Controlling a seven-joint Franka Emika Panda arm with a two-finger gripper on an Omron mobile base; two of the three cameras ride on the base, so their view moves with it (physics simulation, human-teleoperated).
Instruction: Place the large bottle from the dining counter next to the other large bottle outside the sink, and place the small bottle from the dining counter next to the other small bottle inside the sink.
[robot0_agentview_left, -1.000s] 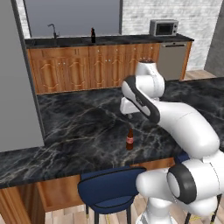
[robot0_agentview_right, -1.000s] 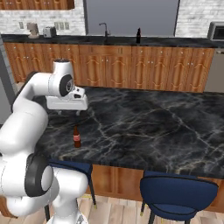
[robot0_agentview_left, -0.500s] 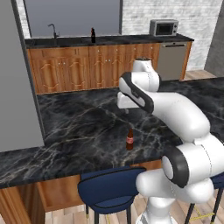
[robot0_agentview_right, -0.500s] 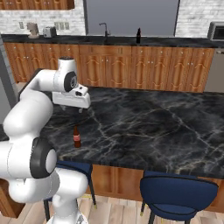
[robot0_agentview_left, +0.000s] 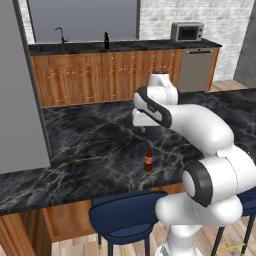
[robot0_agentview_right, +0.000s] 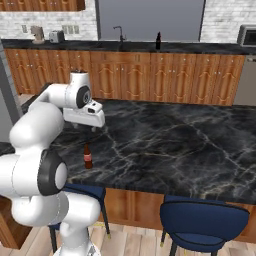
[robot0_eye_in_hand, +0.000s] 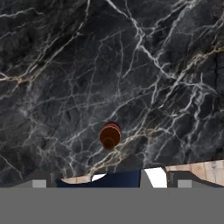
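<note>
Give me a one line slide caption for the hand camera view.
Open gripper looks straight down on the small bottle, upright on the dining counter near its edge.

Worktop (robot0_agentview_left: 90, 145) looking like polished black marble with pale gold veins, wooden base; small bottle (robot0_agentview_left: 148, 159) showing glossy brown glass, red label; stool (robot0_agentview_left: 125, 217) showing matt blue upholstery; cabinets (robot0_agentview_left: 100, 75) looking like varnished wood.

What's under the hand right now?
Black marble dining counter with the small brown bottle standing upright, seen from above. The hand is open, above it. What the bottle's base covers cannot be seen.
</note>
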